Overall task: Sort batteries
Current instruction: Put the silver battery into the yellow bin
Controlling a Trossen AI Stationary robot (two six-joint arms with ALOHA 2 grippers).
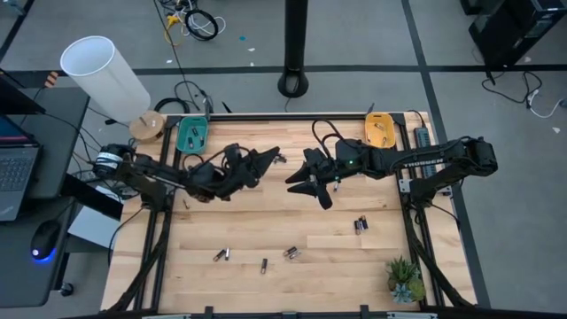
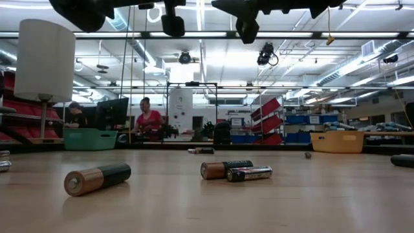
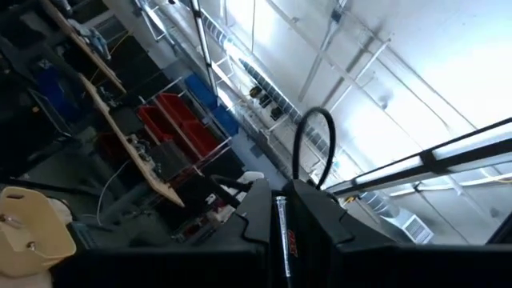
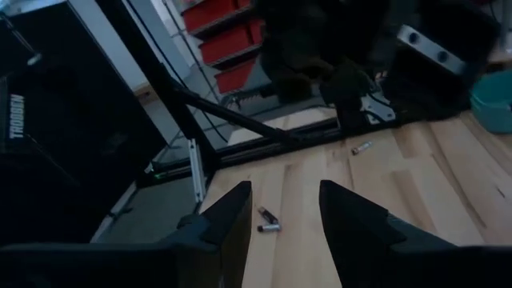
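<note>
Several batteries lie on the wooden table: a pair (image 1: 361, 225) at the right and five near the front edge. The low view shows them lying on their sides (image 2: 97, 179), (image 2: 236, 171). My left gripper (image 1: 276, 159) hangs over the table's middle, tipped upward and shut on a slim silvery battery (image 3: 282, 228). My right gripper (image 1: 307, 190) faces it from the right, high above the table and open. Nothing is between its fingers (image 4: 284, 212). Two batteries (image 4: 268, 222) show on the wood far below the gap. My left gripper pinches the slim silvery battery between its two fingers (image 3: 260, 220). The battery lies along the fingers, and its free end (image 3: 282, 202) shows at their tips. The fingers slant upward toward the table's right. The battery is lifted clear of the table.
A teal tray (image 1: 192, 135) stands at the far left and an orange tray (image 1: 381, 130) at the far right. A white lamp (image 1: 106, 75) stands off the far left corner, and a small plant (image 1: 405, 279) at the near right corner. One more battery (image 4: 362, 147) lies near the left arm.
</note>
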